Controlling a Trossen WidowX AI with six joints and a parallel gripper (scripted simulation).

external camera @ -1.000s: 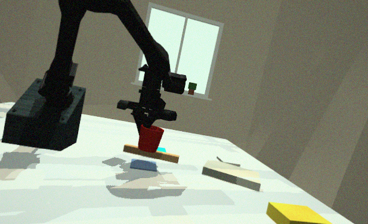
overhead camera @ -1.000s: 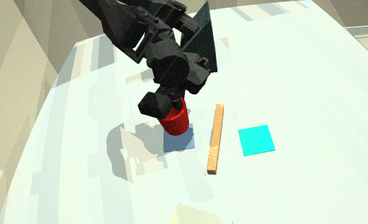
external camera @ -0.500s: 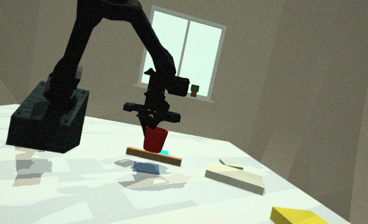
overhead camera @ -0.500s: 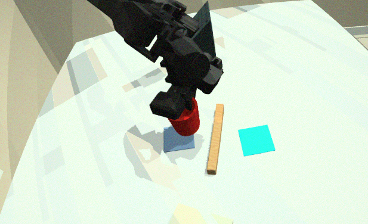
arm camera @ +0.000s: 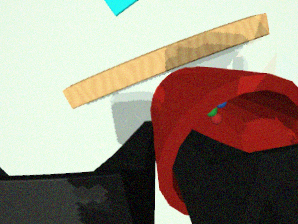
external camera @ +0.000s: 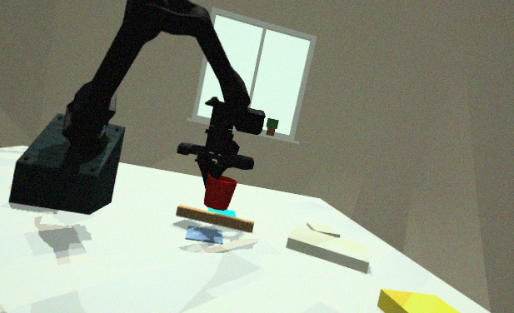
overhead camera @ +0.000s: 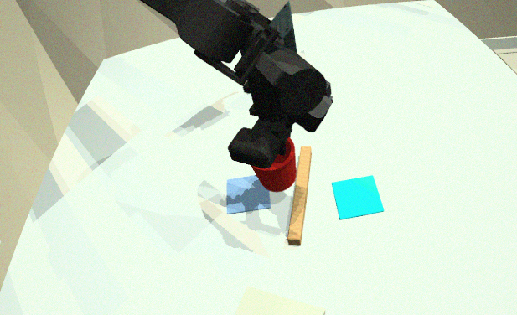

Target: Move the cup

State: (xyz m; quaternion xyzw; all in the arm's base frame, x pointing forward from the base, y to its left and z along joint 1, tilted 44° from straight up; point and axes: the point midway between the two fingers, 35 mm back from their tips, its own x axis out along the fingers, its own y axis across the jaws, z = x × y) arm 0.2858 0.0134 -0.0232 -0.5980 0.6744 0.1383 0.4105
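Gripper (overhead camera: 281, 157) (external camera: 212, 176) (arm camera: 157, 127) clamped on red cup (overhead camera: 276, 178) (external camera: 221, 193) (arm camera: 200, 85), fingers narrow at its wall, cup held up off the tabletop (overhead camera: 439, 126) (external camera: 145, 270) (arm camera: 50, 50). Tabletop is pale, smooth, straight-edged; top view gets its upper left and upper right corners, exterior gets the far corner. Arm (overhead camera: 213, 33) (external camera: 116, 62) matte black, reaches in over the edge at top of the top view; its full bend shows only in exterior. Base (external camera: 24, 183) is a dark faceted block, bolts on top, near the far edge in exterior. Window (external camera: 262, 75) on the wall, exterior only. Off-white oblong block (external camera: 328, 250) by the right edge in exterior; yellow block (external camera: 416, 301) sits further down that edge, cut by frame. Wooden bar (overhead camera: 300, 197) (external camera: 216, 218) (arm camera: 125, 72), long, square-ended, grained, lies well in from the corners, between the two pads. Cyan pad (overhead camera: 357, 198) (external camera: 228, 212) (arm camera: 120, 6), flat, square, lies on the bar's side toward the right edge in top view; only a corner shows in wrist. Blue pad (overhead camera: 248, 201) (external camera: 204, 235), also flat, on the side toward the left edge; wrist view misses it. Cup is smooth, tapered, round-rimmed. Wrist alone shows marbles (arm camera: 213, 112) inside: green, blue, reddish, tiny; full count can't be told.
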